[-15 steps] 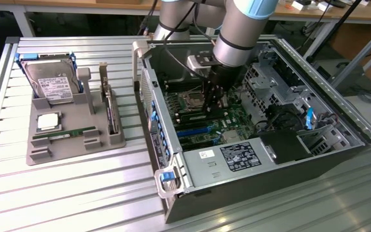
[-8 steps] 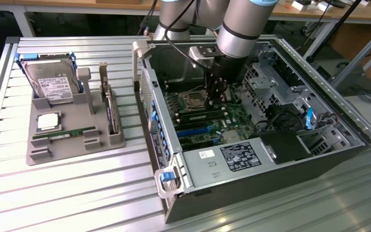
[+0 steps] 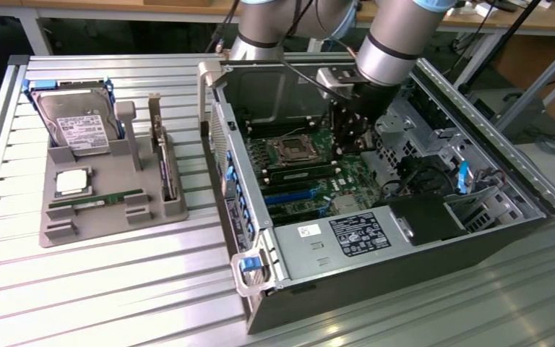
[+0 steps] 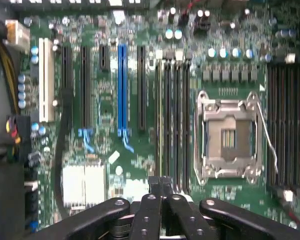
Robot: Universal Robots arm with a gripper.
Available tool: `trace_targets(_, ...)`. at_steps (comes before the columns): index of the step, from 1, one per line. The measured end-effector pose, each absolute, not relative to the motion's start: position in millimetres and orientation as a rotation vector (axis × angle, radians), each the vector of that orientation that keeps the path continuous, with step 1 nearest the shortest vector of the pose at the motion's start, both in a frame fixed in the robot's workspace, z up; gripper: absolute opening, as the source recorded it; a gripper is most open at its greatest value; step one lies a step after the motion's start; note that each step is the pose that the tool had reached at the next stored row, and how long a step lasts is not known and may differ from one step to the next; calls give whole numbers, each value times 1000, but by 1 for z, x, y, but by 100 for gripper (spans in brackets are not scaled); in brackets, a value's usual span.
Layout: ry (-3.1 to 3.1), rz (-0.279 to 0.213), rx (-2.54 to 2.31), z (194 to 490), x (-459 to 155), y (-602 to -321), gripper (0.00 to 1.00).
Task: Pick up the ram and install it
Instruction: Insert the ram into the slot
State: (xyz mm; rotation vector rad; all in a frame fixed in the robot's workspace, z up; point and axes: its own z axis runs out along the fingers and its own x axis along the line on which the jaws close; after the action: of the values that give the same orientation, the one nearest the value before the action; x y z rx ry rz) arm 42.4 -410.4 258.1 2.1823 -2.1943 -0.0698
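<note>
The ram, a thin green stick, lies flat in the grey holder on the table at the exterior view's left. My gripper is far from it. It reaches down inside the open computer case, just over the motherboard. In the wrist view the gripper is shut with its black fingertips pressed together and nothing between them. It hovers over the end of the four dark memory slots beside the empty processor socket.
The grey holder also carries a hard drive, a square silver processor and an upright expansion card. Inside the case are blue and black card slots, cables and a drive cage. The case walls close in around the arm.
</note>
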Motion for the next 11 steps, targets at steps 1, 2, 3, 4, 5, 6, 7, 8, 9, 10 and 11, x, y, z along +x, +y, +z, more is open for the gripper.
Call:
trace_targets(1, -2192, -74, 2180, 258, 53, -410, 10)
trace_targets(2, -2191, -76, 2180, 258, 59, -410, 10)
trace_targets(3, -2191, -76, 2180, 258, 62, -410, 10)
trace_targets(4, -2191, -76, 2180, 259, 66, -410, 10)
trace_targets(5, -2191, -76, 2180, 261, 68, -410, 10)
trace_targets(6, -2191, -76, 2180, 263, 70, -410, 10)
trace_targets(7, -2191, -76, 2180, 264, 72, -410, 10)
trace_targets(8, -2191, -76, 2180, 266, 75, -410, 10)
trace_targets(9, -2191, -76, 2180, 268, 78, -410, 10)
trace_targets(10, -2191, -76, 2180, 271, 80, -410, 10)
trace_targets(11, -2191, -76, 2180, 280, 82, -410, 10)
